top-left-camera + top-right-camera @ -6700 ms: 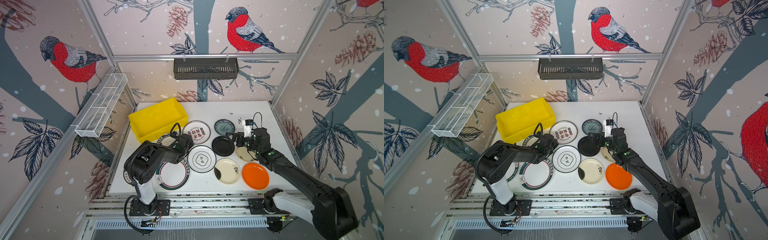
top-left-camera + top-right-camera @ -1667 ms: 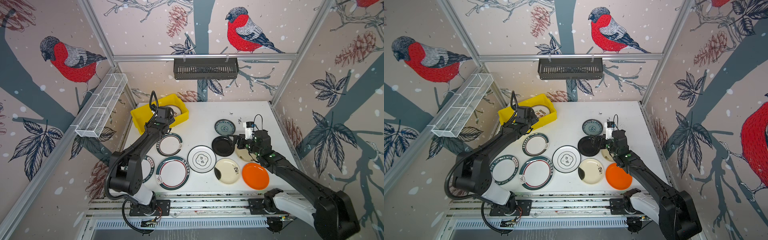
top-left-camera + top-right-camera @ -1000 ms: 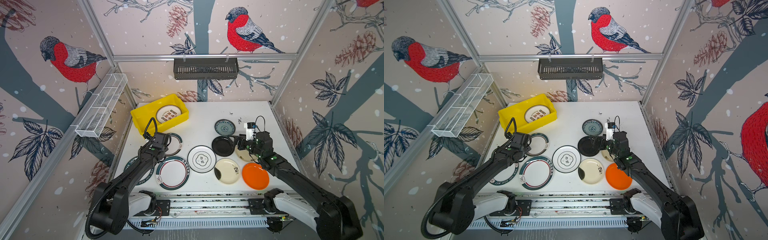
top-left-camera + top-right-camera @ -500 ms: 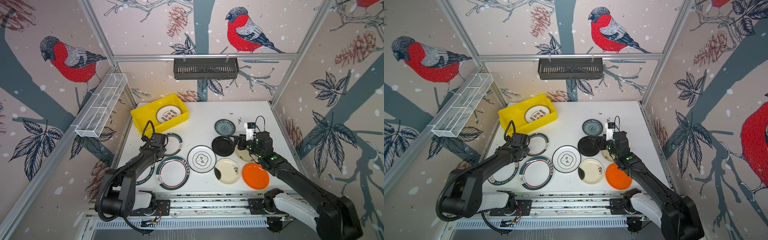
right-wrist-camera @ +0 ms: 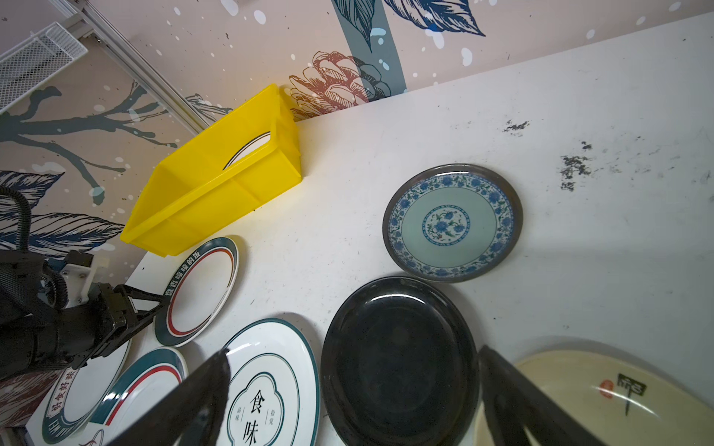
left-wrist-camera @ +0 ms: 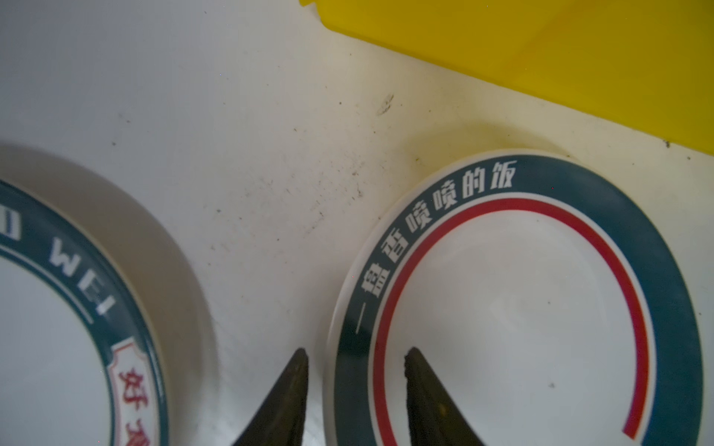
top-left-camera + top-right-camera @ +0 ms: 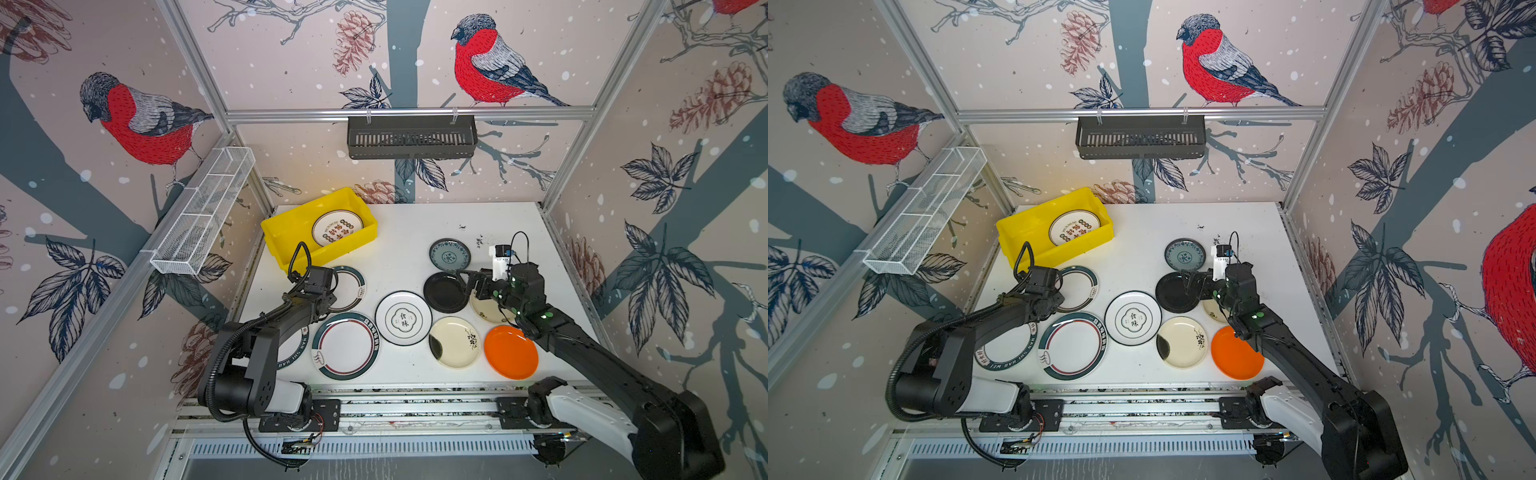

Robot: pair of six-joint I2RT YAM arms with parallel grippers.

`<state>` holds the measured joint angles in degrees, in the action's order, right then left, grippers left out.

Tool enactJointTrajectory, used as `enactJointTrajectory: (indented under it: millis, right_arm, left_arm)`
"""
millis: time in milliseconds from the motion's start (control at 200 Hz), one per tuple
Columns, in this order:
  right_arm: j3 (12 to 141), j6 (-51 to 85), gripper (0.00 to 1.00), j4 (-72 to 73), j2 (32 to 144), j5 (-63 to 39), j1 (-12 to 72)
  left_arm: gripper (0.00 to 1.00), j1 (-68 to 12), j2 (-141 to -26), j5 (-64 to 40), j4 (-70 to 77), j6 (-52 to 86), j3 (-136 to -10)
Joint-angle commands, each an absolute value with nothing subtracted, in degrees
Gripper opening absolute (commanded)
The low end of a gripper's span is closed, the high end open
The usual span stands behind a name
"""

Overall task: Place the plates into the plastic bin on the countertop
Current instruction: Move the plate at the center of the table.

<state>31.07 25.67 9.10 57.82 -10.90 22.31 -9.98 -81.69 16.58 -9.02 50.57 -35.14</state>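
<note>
Since leaving the bin [image 7: 353, 246], the left end effector [image 6: 353, 357] has dropped to the green-rimmed plate [image 6: 521, 309] just beside it, fingers apart astride the rim, not clenched. A lettered plate [image 7: 336, 227] lies in the bin. The right end effector [image 5: 353, 353] gapes above the black plate [image 7: 444, 292].

Teal-rim plate w/ red ring [image 6: 521, 309]: white Chinese chars on rim, incl. "香喷喷的饭". 2nd teal-rim plate [image 6: 46, 328]: white caps "WEI" on rim, red chars beginning "好". White plate [image 5: 270, 386]: black "食味" in ctr; small chars either side illegible. Cream plate [image 5: 618, 390]: black brush char + red seal, unreadable.
</note>
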Motion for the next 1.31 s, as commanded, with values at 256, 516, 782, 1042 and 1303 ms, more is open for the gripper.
enactJointTrajectory:
  millis: [256,516,782,1042,1303]
  right_arm:
    - [31.73,25.58,1.0,8.97,58.13,-9.64,22.24]
    - [31.82,25.5,1.0,8.79,58.0,-9.12,22.24]
    - [31.9,25.4,1.0,8.69,58.16,-8.71,22.08]
    - [31.99,25.42,1.0,8.7,58.5,-8.9,21.98]
    - [32.05,25.6,1.0,8.96,59.16,-9.15,21.97]
  left_arm:
    - [0.38,-9.93,-81.04,13.49,1.08,51.45,-29.59]
    - [0.33,-9.76,-80.15,11.95,7.26,51.07,-26.74]
    - [0.28,-9.49,-81.99,8.08,11.0,50.12,-25.51]
    - [0.24,-9.05,-84.25,5.28,13.92,48.7,-25.49]
    - [0.19,-8.79,-85.84,3.44,16.3,48.27,-24.79]
